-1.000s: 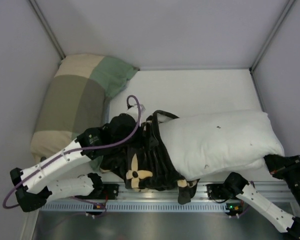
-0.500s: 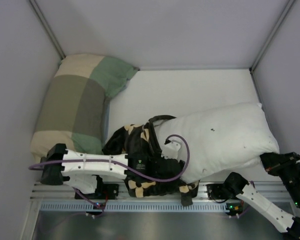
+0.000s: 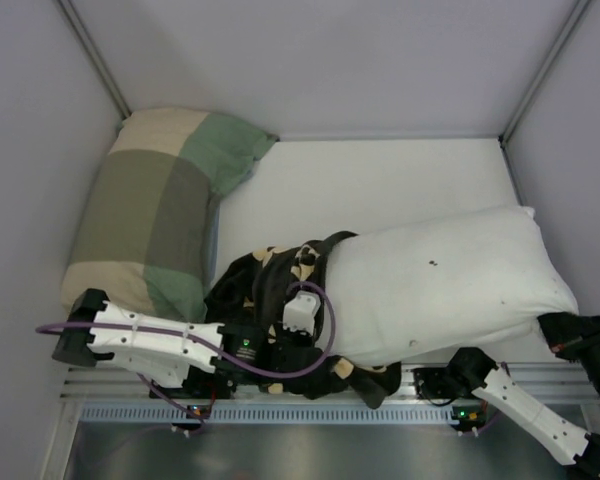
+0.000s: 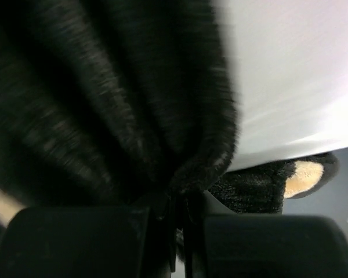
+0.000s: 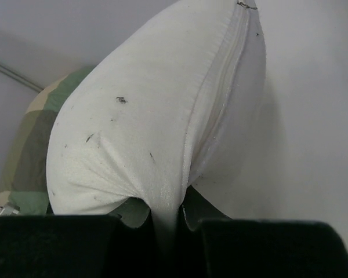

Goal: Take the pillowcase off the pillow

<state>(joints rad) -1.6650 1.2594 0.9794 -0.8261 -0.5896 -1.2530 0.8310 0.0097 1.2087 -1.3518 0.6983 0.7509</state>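
The white pillow (image 3: pixel 440 285) lies across the table's near right. Only its left end is still inside the black pillowcase (image 3: pixel 260 285), which is bunched up there with tan motifs showing. My left gripper (image 3: pixel 310 350) sits low at the near edge of that bunch and is shut on a fold of the pillowcase (image 4: pixel 133 116), with the pillow (image 4: pixel 290 75) just to the right of it. My right gripper (image 3: pixel 572 332) is at the pillow's right end. It is shut on a pinch of the white pillow fabric (image 5: pixel 162 133), which is drawn down between the fingers.
A green, beige and olive checked pillow (image 3: pixel 150 210) lies against the left wall. A metal rail (image 3: pixel 310 408) runs along the near edge between the arm bases. White walls close in the left, back and right sides.
My left arm moved down from over the middle of the pillowcase to its near edge beside the pillow, and its jaws shut on the black fabric. The pillow shifted slightly; the right gripper kept its hold.
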